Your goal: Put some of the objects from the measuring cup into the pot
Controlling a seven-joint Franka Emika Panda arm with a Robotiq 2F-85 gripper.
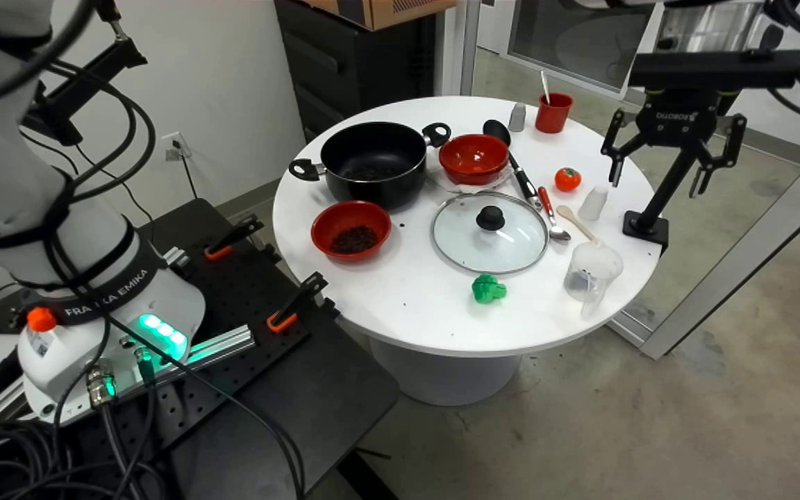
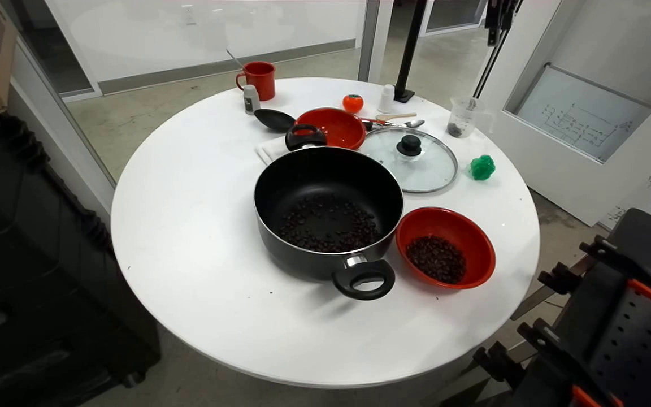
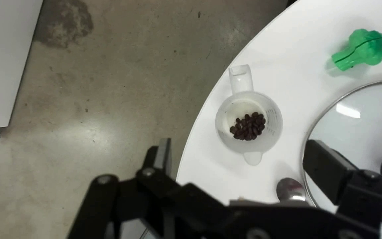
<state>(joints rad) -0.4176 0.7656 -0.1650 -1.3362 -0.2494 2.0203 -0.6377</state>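
The table (image 2: 201,316) is showing white; by its edge, the measuring cup (image 3: 273,124) is looking translucent whitish, its beans (image 3: 249,126) dark brown. The pot (image 2: 328,169) is showing black, the bowls (image 2: 475,249) red.

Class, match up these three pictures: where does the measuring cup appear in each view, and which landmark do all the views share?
In an exterior view: the measuring cup is toward the right, just below mid-height.
In an exterior view: the measuring cup is toward the right, in the upper part.
Wrist view: the measuring cup is right of centre, near mid-height, seen from above.
Shared landmark: the green broccoli-shaped piece, visible in both exterior views too.
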